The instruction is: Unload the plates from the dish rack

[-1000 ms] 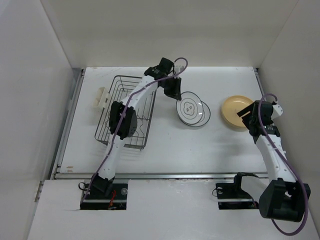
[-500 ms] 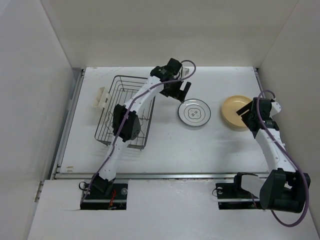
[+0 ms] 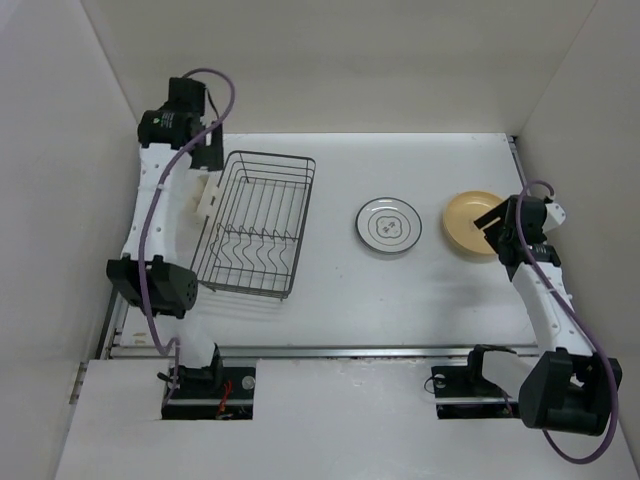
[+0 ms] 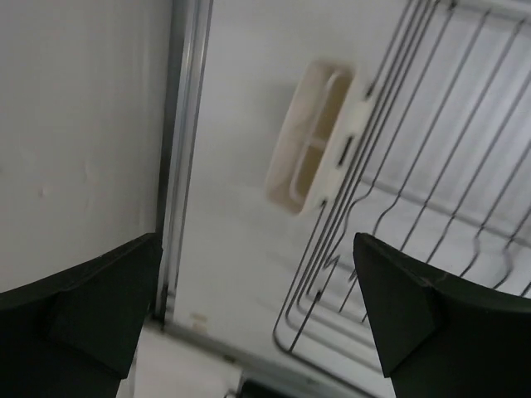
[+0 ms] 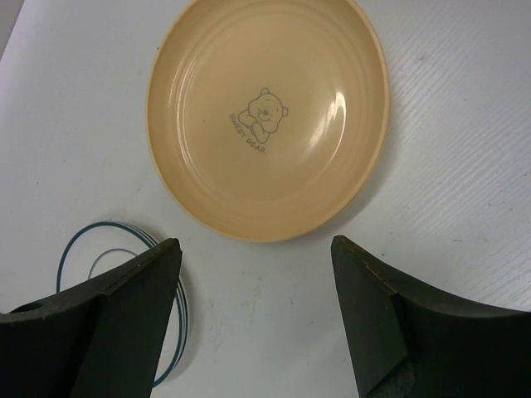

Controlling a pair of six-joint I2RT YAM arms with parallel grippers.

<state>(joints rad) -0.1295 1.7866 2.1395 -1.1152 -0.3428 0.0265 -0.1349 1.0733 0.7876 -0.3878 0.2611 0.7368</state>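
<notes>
Top view, left gripper (image 3: 205, 155): I have it at the far left corner of the table (image 3: 330, 300), just past the left side of the dish rack (image 3: 270, 157). From up here I cannot tell how far its fingers stand apart.
Top view, dish rack: it sits on the left half of the table, its long sides running away from me. A cream holder (image 3: 203, 195) is clipped to its left side.
Top view, plates: the white plate (image 3: 388, 224) with the dark ring lies flat on the table to the right of the rack, well apart from it. The tan plate (image 3: 468, 222) lies flat just to the right of the white one, and I see a gap between them.
Top view, right gripper (image 3: 495, 228): it hangs over the right edge of the tan plate.
Left wrist, left gripper (image 4: 257, 274): fingers spread wide, with bare table, the cream holder and some of the rack's wires in view between them.
Left wrist, dish rack (image 4: 332, 207): its left wall and wire floor fill the right of the view. The cream holder (image 4: 311, 145) hangs on the outside of that wall.
Right wrist, right gripper (image 5: 251, 265): fingers spread wide, gripping nothing.
Right wrist, tan plate (image 5: 265, 116): it lies right side up just ahead of the fingertips, with a small bear drawing at its centre.
Right wrist, white plate (image 5: 99, 240): I see only an arc of its ringed rim, low on the left and partly behind one finger.
</notes>
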